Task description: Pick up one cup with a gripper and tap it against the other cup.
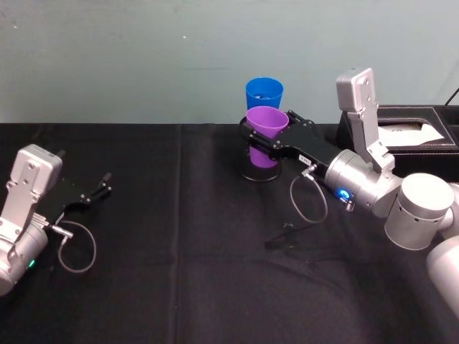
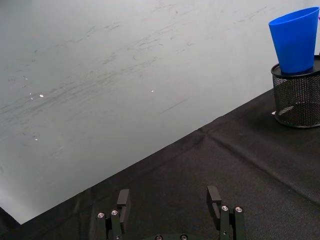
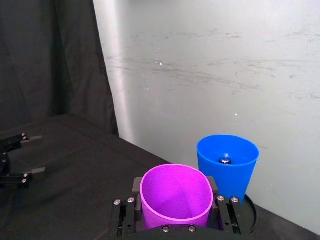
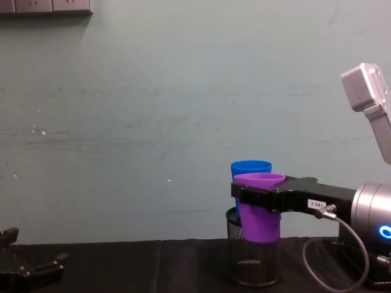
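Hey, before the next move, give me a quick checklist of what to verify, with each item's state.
1. Grip: right tool shut on the plain purple plastic tumbler: ok.
2. Height: purple tumbler lifted off the black tablecloth: ok.
3. Target: bright blue plastic tumbler upright on the black wire-mesh pen holder: ok.
4. Contact: tumblers touching: cannot tell.
5. Clearance: left tool open, parked far left, away from both: ok.

Soft, even room light falls on the pale wall (image 4: 153, 122); the black desk (image 1: 179, 272) swallows most shadows. The blue cup (image 3: 240, 175) holds a small bright glint inside, perhaps a reflected lamp. A blue ring light (image 1: 346, 194) glows on the right arm (image 1: 423, 208).
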`<state>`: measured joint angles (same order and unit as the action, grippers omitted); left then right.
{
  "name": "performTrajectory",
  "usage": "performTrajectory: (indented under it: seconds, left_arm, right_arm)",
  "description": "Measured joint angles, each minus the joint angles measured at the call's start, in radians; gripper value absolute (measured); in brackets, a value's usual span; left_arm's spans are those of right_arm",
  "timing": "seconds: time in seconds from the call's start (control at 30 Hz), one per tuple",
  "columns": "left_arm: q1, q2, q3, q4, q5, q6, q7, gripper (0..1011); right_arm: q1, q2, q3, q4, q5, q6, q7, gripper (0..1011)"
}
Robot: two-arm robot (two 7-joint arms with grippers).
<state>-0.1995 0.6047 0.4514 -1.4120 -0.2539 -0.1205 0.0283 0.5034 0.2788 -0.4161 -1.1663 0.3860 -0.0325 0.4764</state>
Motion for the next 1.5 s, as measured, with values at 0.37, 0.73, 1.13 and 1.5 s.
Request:
performTrajectory:
  seconds: [0.37,0.73,1.13,1.5]
  left_arm:
    - [0.0,0.0,0.0,0.0,0.0,0.0,0.0,1000]
    - [0.0,0.0,0.0,0.0,0.0,0.0,0.0,1000]
    - [0.0,0.0,0.0,0.0,0.0,0.0,0.0,1000]
    - [0.0,0.0,0.0,0.0,0.0,0.0,0.0,1000]
  right_arm:
    - [0.037,-0.013,0.012,0.048,-0.009,-0.008,0.003,731]
    - [0.067,-0.028,0.023,0.095,-0.008,-0.006,0.01,731]
    - [0.111,-0.048,0.033,0.16,-0.003,-0.017,0.02,731]
    - [0.131,-0.058,0.037,0.185,-0.002,-0.022,0.029,731]
